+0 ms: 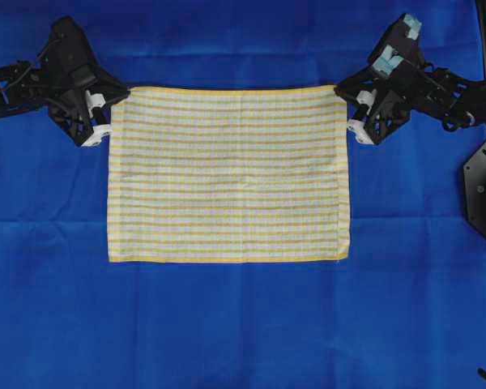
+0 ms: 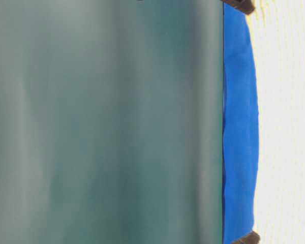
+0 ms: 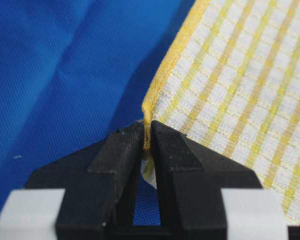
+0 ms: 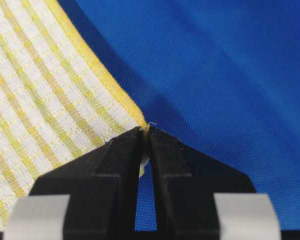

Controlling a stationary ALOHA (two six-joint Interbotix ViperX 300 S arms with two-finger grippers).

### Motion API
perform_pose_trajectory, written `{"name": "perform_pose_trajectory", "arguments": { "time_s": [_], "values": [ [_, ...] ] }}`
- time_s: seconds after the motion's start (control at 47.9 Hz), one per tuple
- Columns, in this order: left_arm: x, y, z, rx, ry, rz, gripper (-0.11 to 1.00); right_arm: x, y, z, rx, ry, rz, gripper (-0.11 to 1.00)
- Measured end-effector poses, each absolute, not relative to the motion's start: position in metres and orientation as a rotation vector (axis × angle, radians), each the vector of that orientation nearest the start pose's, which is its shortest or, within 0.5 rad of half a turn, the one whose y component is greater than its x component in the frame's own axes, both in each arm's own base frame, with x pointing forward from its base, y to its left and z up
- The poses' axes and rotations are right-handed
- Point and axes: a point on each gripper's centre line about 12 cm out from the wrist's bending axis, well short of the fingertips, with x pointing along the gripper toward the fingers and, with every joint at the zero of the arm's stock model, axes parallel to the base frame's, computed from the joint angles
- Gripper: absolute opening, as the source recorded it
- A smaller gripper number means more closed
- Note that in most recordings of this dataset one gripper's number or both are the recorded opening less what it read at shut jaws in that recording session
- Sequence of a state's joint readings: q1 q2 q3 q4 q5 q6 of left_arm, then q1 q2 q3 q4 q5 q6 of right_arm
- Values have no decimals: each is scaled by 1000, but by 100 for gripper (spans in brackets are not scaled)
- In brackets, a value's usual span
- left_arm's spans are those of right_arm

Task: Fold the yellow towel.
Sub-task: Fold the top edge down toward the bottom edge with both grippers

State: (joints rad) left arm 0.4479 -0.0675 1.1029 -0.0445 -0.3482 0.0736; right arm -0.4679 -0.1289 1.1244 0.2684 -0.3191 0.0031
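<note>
**A:** Start closest in. What do the wrist cameras give you?

**B:** On the left wrist view, the left gripper (image 3: 147, 131) has its two black plastic fingers (image 3: 121, 150) pressed together on a corner of the thin rectangular towel with fine yellow-and-white checked stripes and a yellow hem (image 3: 240, 85). The hemmed corner is pinched right at the fingertips and a bit of cloth shows in the slot below them.

**A:** And the other side?

**B:** Same picture mirrored. The right gripper (image 4: 145, 129) is clamped on its own corner of the towel (image 4: 45, 110), with the yellow hem running up and away from the tips. Behind both corners lies the large plain blue cloth (image 4: 225, 75), and the towel casts a shadow on it beside the hem.

**A:** Step back to the overhead view.

**B:** The towel (image 1: 227, 174) lies spread in the middle of the blue cloth (image 1: 243, 324), long sides running left to right. The left gripper (image 1: 107, 120) holds the upper left corner, the right gripper (image 1: 350, 111) the upper right corner. The lower edge and both lower corners lie flat on the blue cloth, well apart from either arm.

**A:** Anything useful from table level?

**B:** Little. A blurred grey-green surface fills most of it, with a strip of blue cloth (image 2: 239, 127) and the pale towel (image 2: 290, 122) along the right side. Two dark tips show at the strip's top and bottom; I cannot tell which gripper is which there.
</note>
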Motion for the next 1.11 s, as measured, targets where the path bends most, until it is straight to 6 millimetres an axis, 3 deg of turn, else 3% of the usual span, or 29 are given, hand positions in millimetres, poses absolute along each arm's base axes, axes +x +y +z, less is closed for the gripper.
{"name": "perform_pose_trajectory", "arguments": {
  "time_s": [0.334, 0.481, 0.752, 1.107],
  "values": [
    [253, 122, 115, -116, 654, 432, 5, 240, -132, 112, 376, 606, -610, 5],
    [252, 109, 115, -118, 656, 398, 5, 240, -125, 113, 383, 615, -592, 5],
    [247, 65, 113, -140, 655, 277, 5, 236, -83, 113, 410, 630, -485, 5],
    [248, 10, 126, -181, 606, 103, 5, 236, -25, 124, 444, 609, -312, 5]
  ]
}}
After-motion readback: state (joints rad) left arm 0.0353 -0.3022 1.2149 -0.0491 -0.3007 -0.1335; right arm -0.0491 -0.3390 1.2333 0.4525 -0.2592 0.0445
